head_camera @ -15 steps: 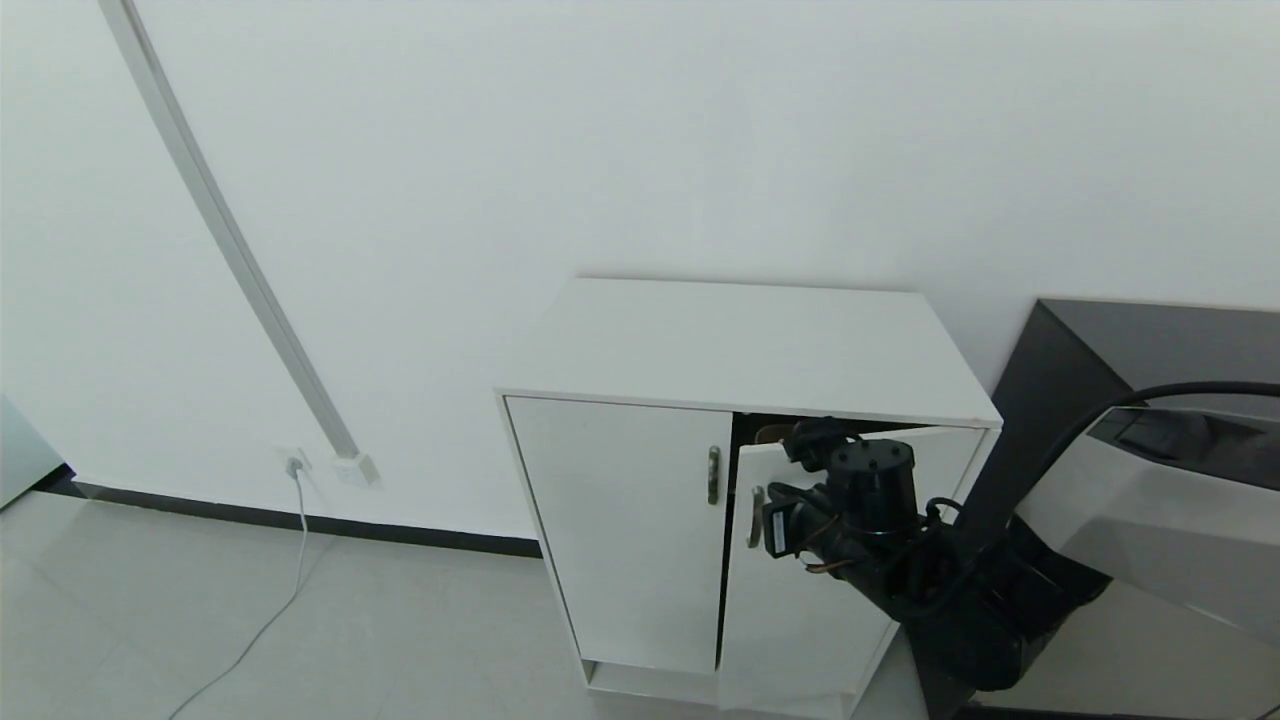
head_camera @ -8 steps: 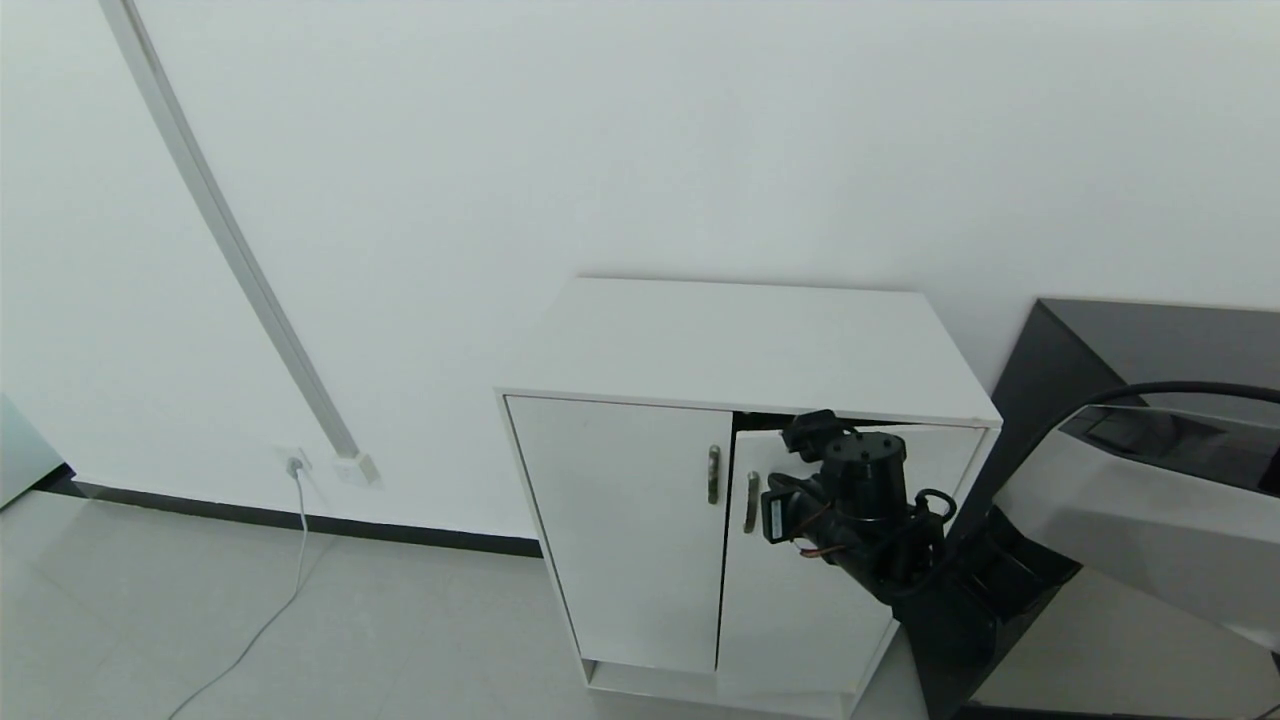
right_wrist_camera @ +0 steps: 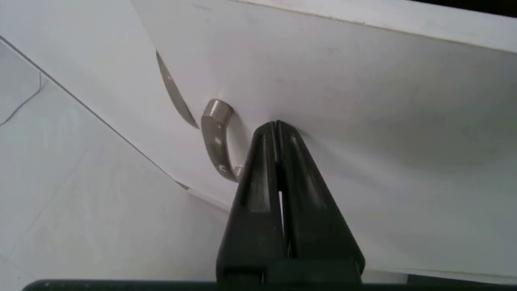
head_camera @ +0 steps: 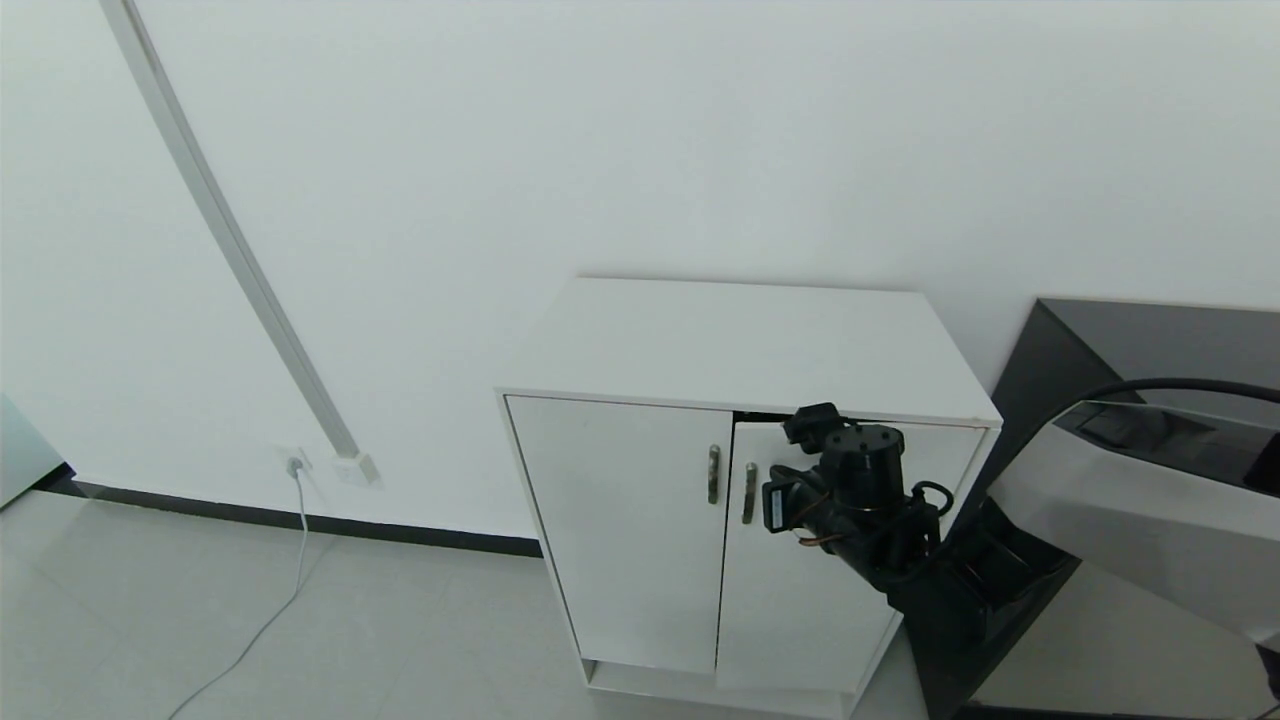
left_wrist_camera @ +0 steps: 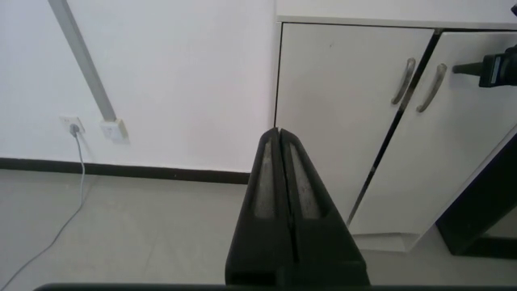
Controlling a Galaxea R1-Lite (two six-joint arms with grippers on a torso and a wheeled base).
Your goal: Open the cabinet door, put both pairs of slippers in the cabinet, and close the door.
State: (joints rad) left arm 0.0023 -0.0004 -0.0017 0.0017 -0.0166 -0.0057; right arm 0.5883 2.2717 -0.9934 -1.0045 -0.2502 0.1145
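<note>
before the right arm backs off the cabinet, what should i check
1. Right door flush: not ok, a thin dark gap shows along its top edge.
2. Left door shut: ok.
3. Right gripper shut, tips on the right door beside its handle: ok.
4. Handle free of the gripper: ok.
5. Left gripper clear of the cabinet: ok.
6. Slippers inside: cannot tell.

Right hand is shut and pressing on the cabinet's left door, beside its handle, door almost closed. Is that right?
No: it presses on the right door, not the left, as the head view shows. The rest holds: the right hand is shut, its tip beside that door's handle, and the door is almost closed.
</note>
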